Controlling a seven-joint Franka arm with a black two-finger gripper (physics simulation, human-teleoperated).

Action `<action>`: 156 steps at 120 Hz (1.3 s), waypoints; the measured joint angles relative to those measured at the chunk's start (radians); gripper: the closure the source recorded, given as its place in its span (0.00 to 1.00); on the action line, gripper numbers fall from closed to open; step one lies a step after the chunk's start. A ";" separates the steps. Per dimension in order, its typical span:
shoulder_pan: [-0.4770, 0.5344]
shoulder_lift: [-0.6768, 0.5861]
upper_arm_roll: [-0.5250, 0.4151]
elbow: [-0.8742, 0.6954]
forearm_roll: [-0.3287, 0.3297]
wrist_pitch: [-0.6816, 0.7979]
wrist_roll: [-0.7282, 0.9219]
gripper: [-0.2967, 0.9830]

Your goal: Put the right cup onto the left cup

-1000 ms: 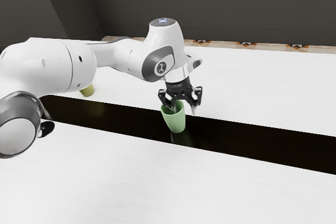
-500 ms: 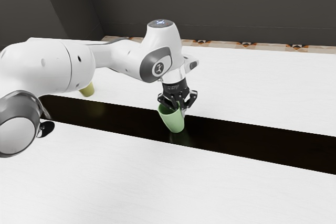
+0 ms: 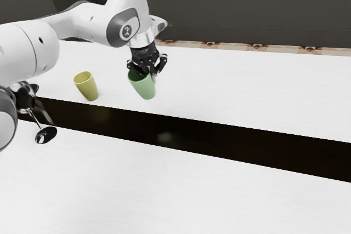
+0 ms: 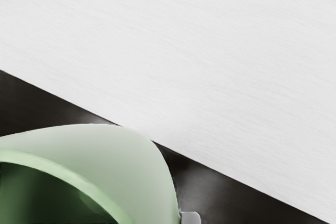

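Note:
My gripper is shut on the wall of the green cup, one finger inside the rim and the other outside. The green cup hangs above the table, slightly tilted in the exterior view. In the wrist view the green cup looms large at the lower edge, its mouth partly visible, with a grey fingertip piece beside it. The yellow cup stands on the table, to the exterior view's left of the green one.
A dark strip runs across the white table. Shiny dark rounded parts are near the arm's base at the exterior view's left. A dark wall stands behind the table.
The gripper closed on the green cup's wall, then rose and moved toward the exterior view's left with it, off the dark strip. More of the yellow cup is uncovered.

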 joint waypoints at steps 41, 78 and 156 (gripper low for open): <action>0.379 0.192 -0.014 0.402 -0.014 -0.210 0.055 0.84; 0.515 0.423 -0.019 0.724 -0.109 -0.406 0.171 0.84; 0.552 0.551 -0.013 0.921 -0.122 -0.498 0.296 0.84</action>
